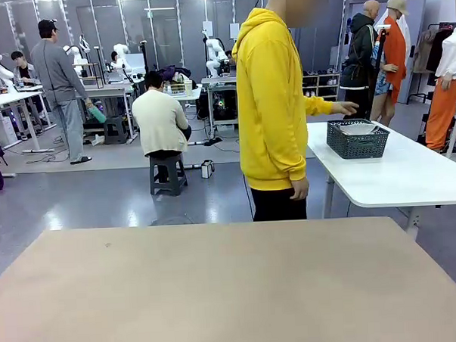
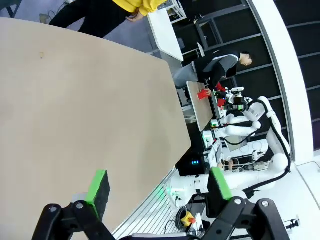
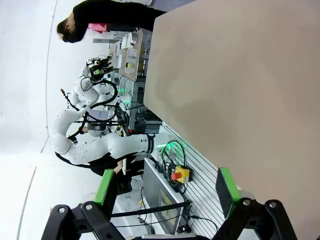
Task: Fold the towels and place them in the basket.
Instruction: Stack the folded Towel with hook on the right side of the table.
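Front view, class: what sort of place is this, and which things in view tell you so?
Most likely a robotics lab or data-collection hall: white robot arms stand at far workbenches, a beige table fills the foreground, and a person in a yellow hoodie reaches for a dark basket on a white table.

The tan surface (image 1: 218, 292) spreads bare across the lower half of the front frame, free for passage everywhere. Beyond its far edge, upper centre, a person in a yellow hoodie (image 1: 274, 101) stands; at upper right a white side table (image 1: 402, 171) carries the basket (image 1: 357, 139)
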You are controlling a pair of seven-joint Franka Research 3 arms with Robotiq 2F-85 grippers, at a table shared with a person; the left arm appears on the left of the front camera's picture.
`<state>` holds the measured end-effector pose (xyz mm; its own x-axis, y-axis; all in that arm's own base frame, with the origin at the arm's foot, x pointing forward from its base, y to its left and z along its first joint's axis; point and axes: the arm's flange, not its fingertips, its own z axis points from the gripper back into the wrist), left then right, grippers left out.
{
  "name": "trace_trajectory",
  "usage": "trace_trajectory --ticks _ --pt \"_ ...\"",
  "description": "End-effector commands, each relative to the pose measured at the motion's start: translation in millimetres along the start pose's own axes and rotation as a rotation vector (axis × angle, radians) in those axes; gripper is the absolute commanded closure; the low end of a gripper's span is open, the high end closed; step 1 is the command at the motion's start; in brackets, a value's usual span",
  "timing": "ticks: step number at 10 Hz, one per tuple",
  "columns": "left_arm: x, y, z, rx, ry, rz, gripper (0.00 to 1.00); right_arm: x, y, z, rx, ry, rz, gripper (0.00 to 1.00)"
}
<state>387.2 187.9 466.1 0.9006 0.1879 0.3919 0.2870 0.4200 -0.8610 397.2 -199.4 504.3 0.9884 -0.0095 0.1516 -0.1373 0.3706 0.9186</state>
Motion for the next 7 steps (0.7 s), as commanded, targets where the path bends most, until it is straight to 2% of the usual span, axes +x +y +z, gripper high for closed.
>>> trace_trajectory --ticks 1,2,3,4,7 --pt "11.7 -1.9 -2.6 -0.004 -0.004 -0.017 0.00 -7.6 -3.0 2.2 0.022 -0.007 0.005 0.00" --pt "12.3 -0.4 -8.7 0.018 -0.009 0.012 0.00 -10.0 -2.9 2.4 0.022 -0.002 0.005 0.00" --pt "12.0 1.8 -10.3 0.037 -0.005 0.008 0.00 -8.2 -5.0 7.6 0.009 -0.043 -0.026 0.00" --pt "6.0 0.4 -7.1 0.007 0.008 0.001 0.00 -3.5 -2.8 1.5 0.007 -0.003 -0.008 0.00" --pt "6.0 0.4 -7.1 0.007 0.008 0.001 0.00 -3.5 -2.8 1.5 0.007 -0.003 -0.008 0.00"
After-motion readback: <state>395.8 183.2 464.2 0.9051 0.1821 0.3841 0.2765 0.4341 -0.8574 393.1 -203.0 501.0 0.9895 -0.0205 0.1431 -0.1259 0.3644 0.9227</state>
